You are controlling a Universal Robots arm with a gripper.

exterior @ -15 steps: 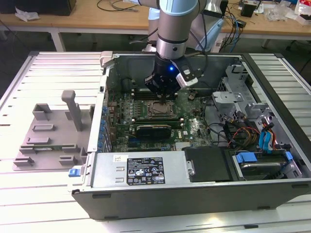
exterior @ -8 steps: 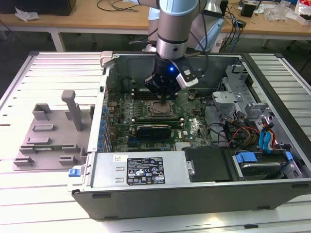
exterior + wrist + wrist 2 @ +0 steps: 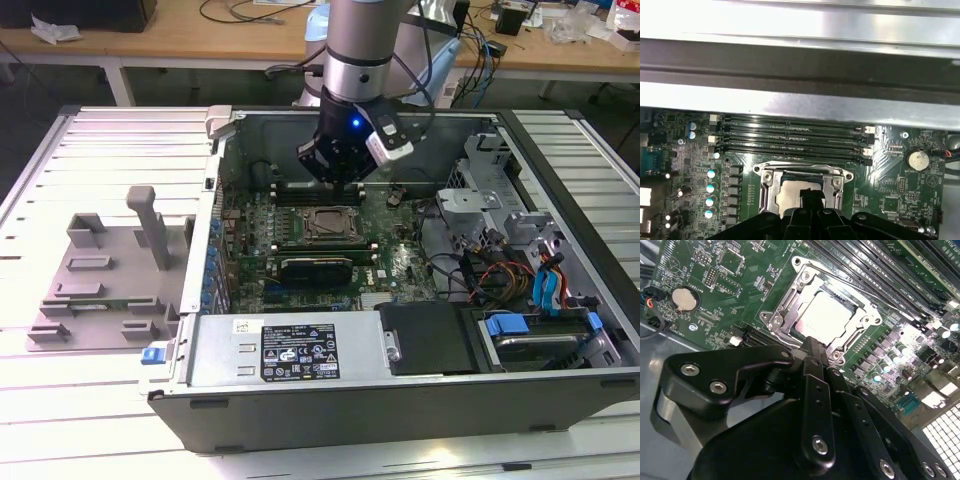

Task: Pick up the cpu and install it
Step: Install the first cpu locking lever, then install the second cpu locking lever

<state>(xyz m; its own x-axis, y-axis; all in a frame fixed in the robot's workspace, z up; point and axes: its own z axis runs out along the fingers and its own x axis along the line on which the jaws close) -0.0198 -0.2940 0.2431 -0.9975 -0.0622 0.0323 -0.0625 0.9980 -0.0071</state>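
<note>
The gripper hangs inside the open computer case, just above the socket, its fingers drawn together with nothing between them. The cpu lies seated flat in the socket, metal frame hugging its edges. Memory slots run just beside the socket; the grey tray sits well apart, outside the case.
</note>
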